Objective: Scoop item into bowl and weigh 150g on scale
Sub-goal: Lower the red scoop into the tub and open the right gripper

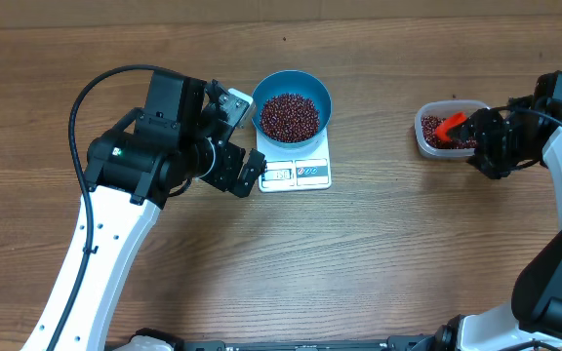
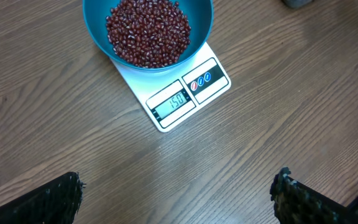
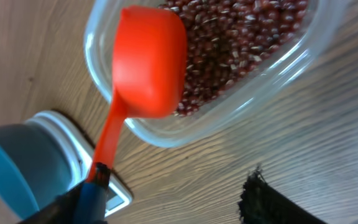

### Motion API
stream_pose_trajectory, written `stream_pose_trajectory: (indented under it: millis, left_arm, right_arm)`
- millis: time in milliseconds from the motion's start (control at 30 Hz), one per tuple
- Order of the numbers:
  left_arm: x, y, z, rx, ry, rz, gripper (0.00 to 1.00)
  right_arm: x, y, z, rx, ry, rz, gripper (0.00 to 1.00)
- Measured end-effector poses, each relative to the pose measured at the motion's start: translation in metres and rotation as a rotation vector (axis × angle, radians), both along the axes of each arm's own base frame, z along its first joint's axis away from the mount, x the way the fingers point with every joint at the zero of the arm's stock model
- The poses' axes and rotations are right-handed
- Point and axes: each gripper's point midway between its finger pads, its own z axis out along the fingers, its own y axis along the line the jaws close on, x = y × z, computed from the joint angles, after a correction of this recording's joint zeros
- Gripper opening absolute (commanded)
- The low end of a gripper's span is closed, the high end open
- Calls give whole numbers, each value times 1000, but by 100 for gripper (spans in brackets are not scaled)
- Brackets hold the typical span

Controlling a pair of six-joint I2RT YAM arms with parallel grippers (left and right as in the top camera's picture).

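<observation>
**A:** At the left side of the brown wooden table (image 1: 379, 253), the left gripper (image 1: 246, 136) stands with its jaws as wide as they go and nothing between them. It is just beside the left edge of the small flat white kitchen scale (image 1: 296, 174).

**B:** And the round bright blue bowl (image 1: 325, 97)?

**A:** On the back half of the scale, holding a heap of small dark red-brown beans (image 1: 290, 116). From the left wrist you can read the scale's display (image 2: 174, 101): it says 150.

**B:** So the weight looks met. What's over on the right?

**A:** Well apart from the bowl there's a clear rounded plastic tub (image 1: 420, 132) with more beans in it. An orange plastic scoop (image 3: 148, 62) is in the air just above those, its handle crossing the tub's rim.

**B:** Is it held?

**A:** I'd say not. The right gripper (image 3: 173, 202) has its jaws apart, far wider than that thin handle. The handle's end seems to rest against one finger only.

**B:** Which way does the handle run?

**A:** From the tub straight toward the right gripper, away from the bowl. If a pinch more were wanted, the right arm has the scoop at hand, though the left arm is much nearer the bowl and scale. To my eye, what matters now is not nudging the scale.
</observation>
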Motion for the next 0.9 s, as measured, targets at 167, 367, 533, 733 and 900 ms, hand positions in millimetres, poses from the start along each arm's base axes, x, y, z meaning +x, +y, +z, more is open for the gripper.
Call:
stream_pose_trajectory:
  millis: [167, 367, 533, 733, 900]
  left_arm:
    - [0, 0, 0, 0, 0, 0, 99]
    - [0, 0, 0, 0, 0, 0, 100]
    - [0, 0, 0, 0, 0, 0, 100]
    - [0, 0, 0, 0, 0, 0, 100]
    - [0, 0, 0, 0, 0, 0, 99]
  right_arm:
    - [-4, -7, -5, -42, 25, -15, 89]
    - [-14, -7, -19, -44, 68, -28, 100]
    - [-18, -6, -25, -37, 85, -45, 100]
    - [-16, -4, -24, -16, 85, -64, 100]
    - [-3, -6, -20, 2, 45, -120, 100]
